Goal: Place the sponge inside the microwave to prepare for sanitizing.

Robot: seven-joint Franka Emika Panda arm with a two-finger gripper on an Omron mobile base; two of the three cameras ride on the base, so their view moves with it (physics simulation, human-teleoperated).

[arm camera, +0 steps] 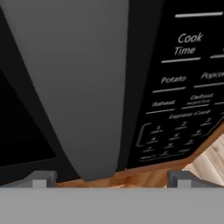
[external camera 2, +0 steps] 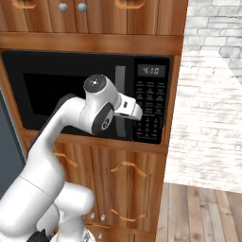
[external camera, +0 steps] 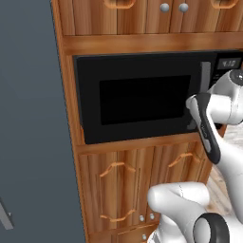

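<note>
microwave sits built into the wooden cabinet wall, door closed, dark window facing out. clock display on its right-hand panel is lit. keypad below the display; up close in the hand view the labels read cook time, potato, popcorn, reheat, defrost.

arm reaches forward from the base, wrist level with the lower part of the door. gripper is right up at the grey vertical handle of the microwave, fingers spread wide apart, one fingertip on each side of the handle's lower end. nothing clamped between them; cannot tell whether either pad touches the handle.

in the right base view the hand covers the middle stretch of the handle, between window and keypad.

tall grey fridge stands just left of the cabinet. cabinet doors below and above closed. white brick wall and wood floor to the right.
</note>
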